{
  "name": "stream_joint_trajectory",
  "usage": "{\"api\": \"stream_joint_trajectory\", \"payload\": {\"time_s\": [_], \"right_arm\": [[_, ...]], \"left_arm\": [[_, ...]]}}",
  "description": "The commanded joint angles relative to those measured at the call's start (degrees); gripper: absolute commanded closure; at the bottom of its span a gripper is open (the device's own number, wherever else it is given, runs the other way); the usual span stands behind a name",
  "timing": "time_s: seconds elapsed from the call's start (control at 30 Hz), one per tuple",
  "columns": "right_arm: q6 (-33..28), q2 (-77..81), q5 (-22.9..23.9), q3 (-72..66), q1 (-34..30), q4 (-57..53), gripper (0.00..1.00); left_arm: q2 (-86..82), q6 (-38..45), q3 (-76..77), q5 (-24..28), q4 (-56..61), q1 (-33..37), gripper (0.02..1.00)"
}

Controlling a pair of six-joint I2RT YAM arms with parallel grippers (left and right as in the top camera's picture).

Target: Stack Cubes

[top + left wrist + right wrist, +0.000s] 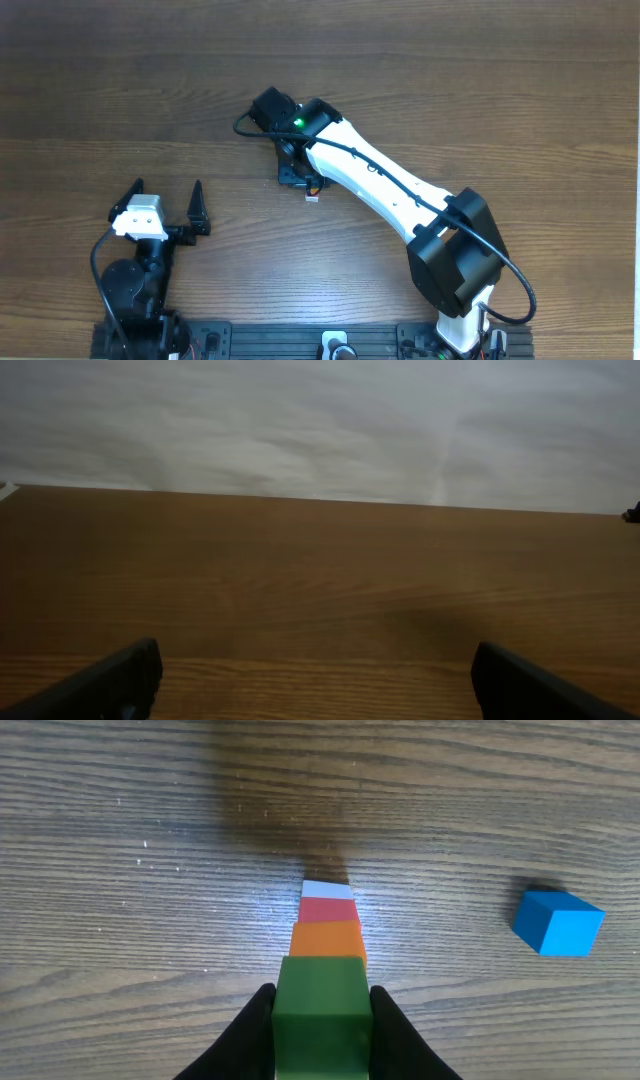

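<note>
While the brown wood-grain bench (480, 90) spreads under everything, the white-shelled right arm (380, 185) slants from its base at the lower right up toward the middle of the top view. The black left arm (140, 275) stands folded close to its own base at the lower left, well apart from the other.

The left pincer (167, 187) is spread wide, its two dark fingers (110, 685) far apart over bare wood. The right pincer (321, 992) points down at the bench near the centre and pinches a green cube (318, 1020) by two opposite sides, one black finger (250, 1035) pressed against each.

Directly beneath the green cube runs a column of smaller-looking faces: an orange cube (328, 938), then a red cube (327, 908), then a pale whitish cube (328, 890) lowest of all. Whether the green cube rests on the orange one or hangs just above it cannot be told. A bright blue cube (558, 922) sits alone on the bench, well apart from the column.
</note>
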Motion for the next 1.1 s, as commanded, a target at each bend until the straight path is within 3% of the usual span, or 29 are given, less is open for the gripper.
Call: {"api": "stream_joint_trajectory", "payload": {"time_s": [0.03,0.13,0.4,0.53,0.6,0.67,0.77,1.1], "right_arm": [[0.31,0.96,-0.04,-1.36,-0.55,0.33,0.776],[0.31,0.96,-0.04,-1.36,-0.52,0.39,0.741],[0.31,0.96,-0.02,-1.36,-0.55,0.57,0.520],[0.33,0.94,-0.02,-1.36,-0.55,0.72,0.340],[0.31,0.85,-0.02,-1.27,-0.55,1.11,0.165],[0.15,0.07,0.63,-0.55,-0.74,1.18,0.056],[-1.27,-1.75,0.59,0.61,-1.20,1.31,0.007],[-7.10,-15.96,2.14,2.10,-7.89,-4.63,0.007]], "left_arm": [[-0.31,0.66,-0.42,0.33,0.00,0.28,0.018],[-0.31,0.66,-0.42,0.33,0.00,0.28,0.018],[-0.28,0.66,-0.42,0.33,0.00,0.28,0.018],[-0.31,0.66,-0.42,0.33,0.00,0.28,0.018],[-0.28,0.66,-0.42,0.33,0.00,0.28,0.020],[-0.31,0.66,-0.42,0.33,0.00,0.28,0.018],[-0.31,0.66,-0.42,0.35,0.00,0.28,0.018],[-0.28,0.66,-0.42,0.33,0.00,0.28,0.018]]}}
